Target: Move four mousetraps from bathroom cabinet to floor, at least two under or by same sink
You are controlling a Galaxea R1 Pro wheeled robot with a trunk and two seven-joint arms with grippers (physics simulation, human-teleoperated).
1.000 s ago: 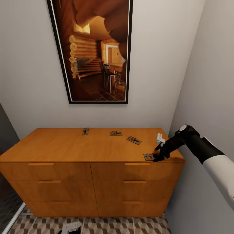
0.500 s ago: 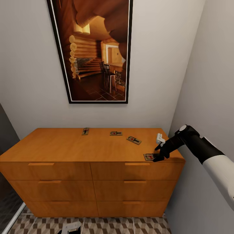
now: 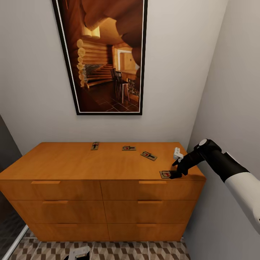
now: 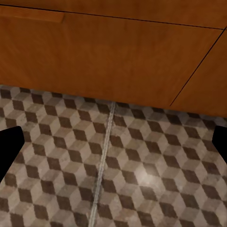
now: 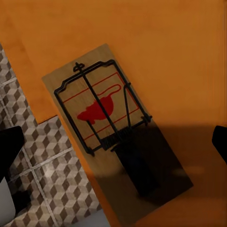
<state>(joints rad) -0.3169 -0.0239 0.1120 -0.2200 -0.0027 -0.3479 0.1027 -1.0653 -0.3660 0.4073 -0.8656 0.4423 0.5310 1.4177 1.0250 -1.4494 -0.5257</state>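
While spread wide, right hand seemingly touches mousetrap at cabinet edge.

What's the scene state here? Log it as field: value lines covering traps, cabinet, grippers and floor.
mousetraps: four on the cabinet top; three toward the back, one at the front right edge
front trap: overhangs the edge in the right wrist view
right gripper: at the front trap, jaws open around it
left gripper: low, open, over the bathroom floor
drawers: all closed
wall: framed log-cabin picture
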